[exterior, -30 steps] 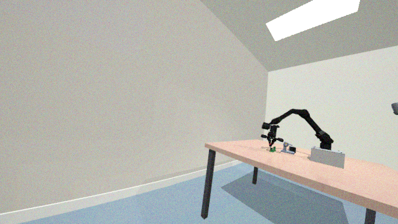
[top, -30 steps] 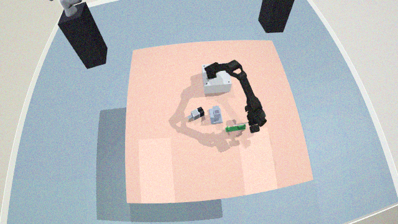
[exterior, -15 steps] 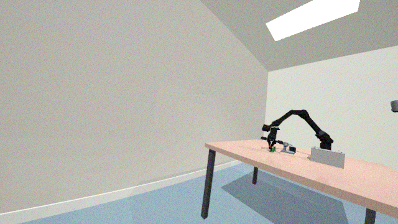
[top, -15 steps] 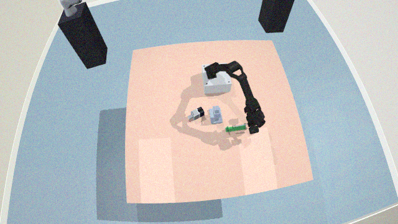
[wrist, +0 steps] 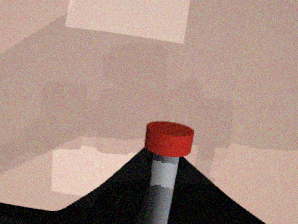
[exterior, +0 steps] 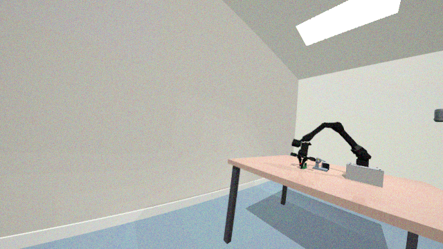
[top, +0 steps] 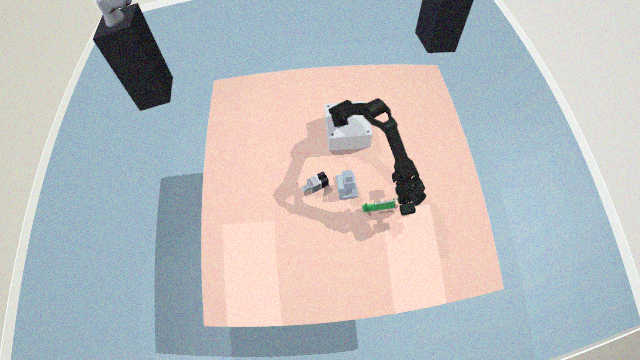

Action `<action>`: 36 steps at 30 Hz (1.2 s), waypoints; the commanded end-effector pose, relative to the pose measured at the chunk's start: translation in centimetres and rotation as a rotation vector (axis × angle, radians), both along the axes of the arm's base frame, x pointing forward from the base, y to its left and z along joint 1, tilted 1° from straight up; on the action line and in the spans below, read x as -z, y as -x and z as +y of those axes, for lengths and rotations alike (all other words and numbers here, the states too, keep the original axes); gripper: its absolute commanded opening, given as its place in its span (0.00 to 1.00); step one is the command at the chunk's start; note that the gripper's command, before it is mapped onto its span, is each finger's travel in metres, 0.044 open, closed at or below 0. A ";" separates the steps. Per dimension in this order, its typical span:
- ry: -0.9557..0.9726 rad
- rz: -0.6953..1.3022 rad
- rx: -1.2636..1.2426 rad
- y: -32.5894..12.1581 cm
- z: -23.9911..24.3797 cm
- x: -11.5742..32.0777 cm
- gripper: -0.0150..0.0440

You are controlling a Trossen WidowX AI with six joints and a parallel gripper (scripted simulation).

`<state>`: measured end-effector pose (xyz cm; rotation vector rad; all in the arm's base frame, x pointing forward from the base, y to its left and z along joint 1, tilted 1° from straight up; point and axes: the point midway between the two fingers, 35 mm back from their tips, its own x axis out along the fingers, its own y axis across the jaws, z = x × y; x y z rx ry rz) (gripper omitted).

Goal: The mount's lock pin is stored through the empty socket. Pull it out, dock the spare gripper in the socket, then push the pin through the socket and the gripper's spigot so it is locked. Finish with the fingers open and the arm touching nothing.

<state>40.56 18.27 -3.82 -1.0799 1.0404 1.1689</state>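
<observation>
My gripper (exterior: pixel 302 165) (wrist: pixel 158 156) is shut on the lock pin (wrist: pixel 169 140), low over the table at the green holder. The pin has a red head and a grey shaft. The wrist view shows its head past the fingertips; whether its shaft is above or in the holder I cannot tell. The blue-grey mount (top: pixel 346 186) (exterior: pixel 320 167) stands nearer the arm's base, with no pin seen in its socket. The spare gripper (top: pixel 315 184) (exterior: pixel 325 167), grey with a black end, lies beside the mount on the far side from my arm. The fingertips are hidden in the top view.
The green holder (top: pixel 379 206) (exterior: pixel 304 166) lies on the table (top: pixel 330 280) (exterior: pixel 332 190) right beside my fingers. The white base box (top: pixel 349 142) (exterior: pixel 365 174) stands under the arm's base. The arm arches from there past the mount's side.
</observation>
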 end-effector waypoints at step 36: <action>-0.001 -0.002 0.000 0.2 -0.1 -7.2 0.59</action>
